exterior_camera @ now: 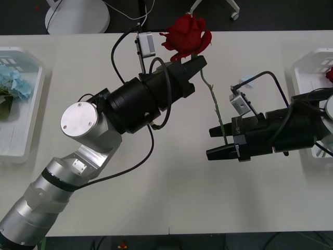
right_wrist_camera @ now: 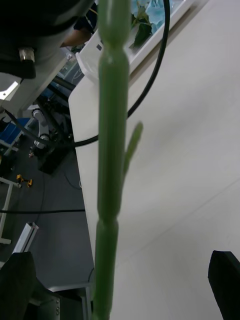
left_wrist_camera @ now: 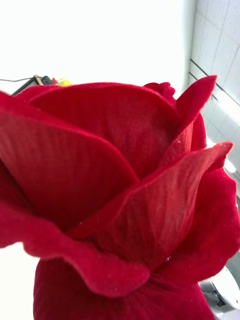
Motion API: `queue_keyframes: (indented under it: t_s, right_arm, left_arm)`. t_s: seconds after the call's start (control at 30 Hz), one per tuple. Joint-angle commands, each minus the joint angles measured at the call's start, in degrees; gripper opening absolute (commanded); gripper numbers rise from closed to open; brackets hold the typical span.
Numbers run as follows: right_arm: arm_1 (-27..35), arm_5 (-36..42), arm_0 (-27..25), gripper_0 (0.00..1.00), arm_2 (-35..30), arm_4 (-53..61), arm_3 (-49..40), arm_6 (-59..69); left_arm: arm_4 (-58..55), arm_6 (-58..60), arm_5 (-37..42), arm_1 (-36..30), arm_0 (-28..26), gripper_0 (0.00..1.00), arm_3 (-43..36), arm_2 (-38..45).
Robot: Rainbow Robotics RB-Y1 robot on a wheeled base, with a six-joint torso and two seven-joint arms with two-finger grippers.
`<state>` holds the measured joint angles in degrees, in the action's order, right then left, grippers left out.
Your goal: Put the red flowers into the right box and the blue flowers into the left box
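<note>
A red flower [exterior_camera: 186, 32], a dark-red rose, is held up over the middle of the table. My left gripper [exterior_camera: 200, 61] is shut on its stem just under the head, and the petals [left_wrist_camera: 120, 190] crowd the left wrist view. The thin green stem [exterior_camera: 213, 96] hangs down toward my right gripper [exterior_camera: 214, 141], which is open with the stem's lower end [right_wrist_camera: 112, 150] between its black fingers [right_wrist_camera: 225, 282]. The left box [exterior_camera: 26, 140] at the far left holds blue flowers [exterior_camera: 13, 83]. At the far right, the right box [exterior_camera: 307, 67] holds another red flower [exterior_camera: 329, 74].
A small pale-blue scrap [exterior_camera: 247, 80] lies on the table between the stem and the right box. White chair bases [exterior_camera: 78, 18] stand on the dark floor beyond the table's far edge. The near half of the table is bare white surface.
</note>
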<state>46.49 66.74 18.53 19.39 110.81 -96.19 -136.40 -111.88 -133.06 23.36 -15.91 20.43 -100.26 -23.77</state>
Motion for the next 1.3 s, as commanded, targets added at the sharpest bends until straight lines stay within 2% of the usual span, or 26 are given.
queue_keyframes:
  t_s: [0.03, 0.07, 0.13, 0.17, 0.2, 0.7, 0.73, 0.77, 0.8, 0.83, 0.97, 1.1, 1.23, 1.3]
  right_arm:
    - [-1.93, -0.64, 0.19, 1.00, 0.12, -1.03, -2.95, 2.11]
    - [-2.11, -0.55, 0.19, 0.93, 0.12, -1.38, -3.04, 2.11]
    - [-2.11, -0.55, 0.19, 0.42, 0.12, -2.70, -3.30, 2.28]
    - [-2.11, -0.55, 0.19, 0.10, 0.12, -3.40, -3.39, 2.55]
    - [-2.11, -0.55, 0.36, 0.00, 0.12, -3.58, -3.39, 2.72]
    - [-2.11, -0.73, 0.63, 0.00, 0.12, -3.58, -4.27, 4.39]
    - [-2.11, -0.73, 0.63, 0.00, 0.21, -3.58, -4.27, 4.39]
    - [-2.11, -0.73, 0.63, 0.00, 0.21, -3.58, -4.27, 4.48]
    - [-2.20, -0.73, 0.63, 0.00, 0.21, -3.58, -4.36, 4.57]
    - [-2.11, -0.73, 0.63, 0.00, 0.21, -3.58, -4.44, 4.66]
    - [-2.11, -0.82, 0.63, 0.00, 0.12, -3.58, -4.44, 5.10]
    - [-2.02, -1.08, 0.63, 0.00, 0.21, -3.58, -4.44, 5.27]
    - [-1.93, -1.43, 0.63, 0.00, 0.12, -3.58, -4.36, 5.62]
    - [-1.32, -1.96, 0.63, 0.00, 0.12, -4.90, -4.44, 6.41]
  left_arm:
    - [-0.26, 3.34, -0.51, 0.80, 2.16, 0.00, -1.43, -0.66]
    - [-0.26, 3.34, -0.51, 0.80, 2.16, 0.00, -1.43, -0.66]
    - [-0.26, 3.34, -0.51, 0.71, 2.16, 0.00, -1.43, -0.66]
    - [-0.26, 3.43, -0.51, 0.62, 2.16, 0.00, -1.43, -0.66]
    - [-0.26, 3.43, -0.51, 0.53, 2.16, 0.00, -1.43, -0.66]
    - [-0.53, 3.87, -1.04, -0.35, 2.07, 0.01, -1.43, -0.31]
    - [-0.70, 3.78, -1.04, -0.52, 2.07, 0.05, -1.43, -0.31]
    - [-0.97, 3.69, -1.04, -0.87, 1.90, 0.35, -1.52, -0.05]
    - [-0.88, 3.60, -1.04, -1.31, 1.72, 0.80, -1.70, 0.13]
    - [-0.97, 3.60, -1.04, -1.67, 1.63, 0.99, -1.78, 0.30]
    - [-2.64, 3.60, -0.42, -4.39, 1.28, 1.00, -2.93, 0.66]
    - [-4.48, 3.69, 0.46, -8.34, -1.53, 1.00, -6.27, 2.15]
    - [-6.77, 3.78, 5.03, -13.27, -4.43, 1.00, -8.73, 5.05]
    - [-7.73, 3.78, 10.39, -16.34, -6.45, 1.00, -9.78, 8.21]
